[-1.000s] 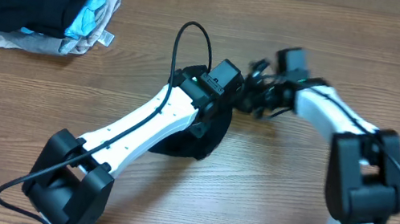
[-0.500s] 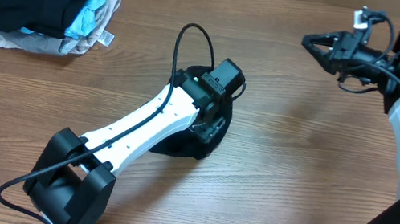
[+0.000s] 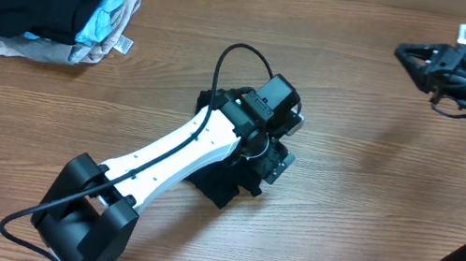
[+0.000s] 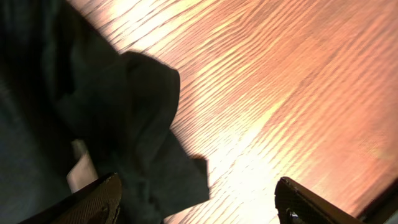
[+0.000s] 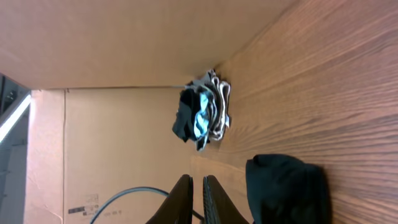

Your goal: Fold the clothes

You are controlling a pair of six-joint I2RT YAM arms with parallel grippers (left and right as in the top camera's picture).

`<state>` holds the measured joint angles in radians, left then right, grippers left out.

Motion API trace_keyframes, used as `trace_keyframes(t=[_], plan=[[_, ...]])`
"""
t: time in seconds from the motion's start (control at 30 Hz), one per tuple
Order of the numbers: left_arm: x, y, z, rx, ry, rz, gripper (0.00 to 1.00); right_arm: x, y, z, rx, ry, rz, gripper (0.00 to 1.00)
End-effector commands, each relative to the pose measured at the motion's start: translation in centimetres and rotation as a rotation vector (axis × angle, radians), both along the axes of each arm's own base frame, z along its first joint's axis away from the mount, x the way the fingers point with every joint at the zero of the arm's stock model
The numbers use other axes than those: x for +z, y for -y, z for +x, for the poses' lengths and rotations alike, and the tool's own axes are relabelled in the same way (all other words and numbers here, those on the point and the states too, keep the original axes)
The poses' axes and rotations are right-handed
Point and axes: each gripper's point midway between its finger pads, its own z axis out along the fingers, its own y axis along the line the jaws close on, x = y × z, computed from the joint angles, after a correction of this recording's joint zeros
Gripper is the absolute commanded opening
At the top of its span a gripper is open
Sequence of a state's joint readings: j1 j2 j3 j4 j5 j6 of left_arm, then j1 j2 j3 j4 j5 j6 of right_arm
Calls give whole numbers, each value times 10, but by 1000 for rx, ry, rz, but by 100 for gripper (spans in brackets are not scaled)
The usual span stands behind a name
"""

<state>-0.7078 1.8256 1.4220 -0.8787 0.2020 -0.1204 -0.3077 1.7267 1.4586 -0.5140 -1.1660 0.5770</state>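
The black shirt (image 3: 226, 184) lies as a small folded bundle in the middle of the table, mostly hidden under my left arm. My left gripper (image 3: 274, 156) hovers over its right edge, open. In the left wrist view the black shirt (image 4: 118, 118) fills the left side with its white tag (image 4: 81, 171) showing. The left gripper (image 4: 196, 205) holds nothing, and one finger is over the cloth. My right gripper (image 3: 407, 55) is raised at the far right, shut and empty. The right wrist view has the right gripper (image 5: 198, 182), the shirt (image 5: 286, 186) and the pile of clothes (image 5: 202, 115).
A pile of folded black, light-blue and beige clothes (image 3: 55, 6) sits at the far left corner. A cardboard wall (image 5: 112, 124) stands behind the table. The left arm's black cable (image 3: 239, 65) loops above the wrist.
My left gripper has opened and let go of the black shirt, shifting slightly right. The right arm has swung from the middle out to the far right corner.
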Motion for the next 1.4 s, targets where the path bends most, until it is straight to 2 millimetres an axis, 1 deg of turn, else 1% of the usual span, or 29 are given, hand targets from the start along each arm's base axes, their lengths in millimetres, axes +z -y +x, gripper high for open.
trace_keyframes(t=[0.0,0.07,0.1,0.13,0.17,0.2,0.23,0.3,0.37,0.4,0.43,0.47,0.5,0.53,0.57,0.6,0.63,0.77,0.9,1.03,1.1,1.2,1.27,1.3,1.33,1.37], plan=[[22,25,5,-31,6,-104,83,20,8,-6,15,66,13,11],[40,32,14,-33,41,-132,84,20,8,-7,20,73,9,11],[51,35,19,-40,63,-146,85,19,8,-7,21,70,7,11],[68,38,26,-38,96,-161,86,17,6,-9,28,71,2,11],[93,37,38,-19,150,-165,87,9,4,-11,25,49,-19,12],[108,33,46,0,186,-159,88,3,4,-12,19,30,-39,15],[119,29,52,15,211,-154,88,-7,2,-14,12,1,-73,15],[150,13,69,69,278,-136,90,-31,-1,-21,1,-76,-161,16],[171,-3,80,113,319,-128,92,-52,-7,-29,9,-142,-253,20],[185,-19,90,155,348,-115,93,-68,-14,-38,29,-195,-334,24],[190,-27,95,178,360,-106,93,-77,-20,-44,49,-224,-383,26],[196,-45,104,222,381,-82,93,-87,-31,-51,79,-256,-447,30],[197,-53,108,244,388,-69,94,-91,-37,-53,90,-269,-475,31],[196,-64,114,270,391,-55,95,-98,-48,-58,116,-286,-529,33],[195,-72,117,287,390,-46,95,-101,-54,-61,130,-293,-561,35],[193,-81,120,307,380,-35,95,-108,-67,-66,154,-307,-627,39],[191,-89,122,324,371,-26,95,-112,-72,-69,160,-316,-660,40],[185,-115,127,378,344,5,94,-130,-99,-76,125,-379,-816,49],[184,-132,132,417,356,50,95,-144,-136,-79,171,-364,-821,52],[184,-145,136,447,376,97,96,-159,-167,-80,227,-345,-828,53],[184,-152,138,463,388,119,96,-166,-177,-82,248,-339,-837,53],[185,-166,142,499,406,155,98,-181,-179,-81,229,-355,-896,52],[185,-176,145,522,404,161,98,-189,-174,-78,203,-366,-942,45],[185,-183,146,542,401,164,98,-192,-163,-72,141,-375,-988,30],[184,-187,147,548,398,165,98,-191,-157,-68,110,-373,-1006,20],[184,-190,147,556,396,167,98,-190,-150,-60,69,-359,-1024,5]])
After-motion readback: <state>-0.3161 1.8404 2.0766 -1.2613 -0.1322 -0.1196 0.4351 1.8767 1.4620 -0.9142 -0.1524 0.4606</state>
